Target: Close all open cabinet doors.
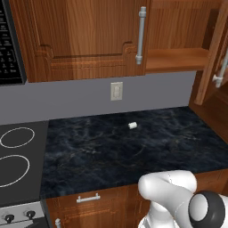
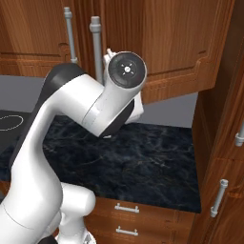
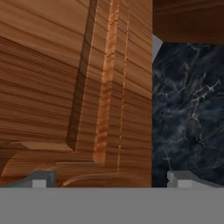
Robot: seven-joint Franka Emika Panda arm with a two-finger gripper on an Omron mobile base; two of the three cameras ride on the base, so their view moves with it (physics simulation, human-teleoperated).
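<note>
Swinging out at upper right of the left base view: open cabinet door (image 1: 213,58), bar handle (image 1: 220,73) facing away, bare shelf (image 1: 176,60) exposed behind it. Closed door (image 1: 84,35) at upper left, handle (image 1: 140,35) at its right edge. Small white cylinder (image 1: 132,125) lying on the dark marble counter (image 1: 133,147), outlet (image 1: 116,91) on the wall above, cooktop (image 1: 18,160) at left. Gripper (image 3: 109,180) fingertips (image 3: 40,179) spread wide, nothing between them, panel moulding (image 3: 70,87) close ahead; contact can't be told.
</note>
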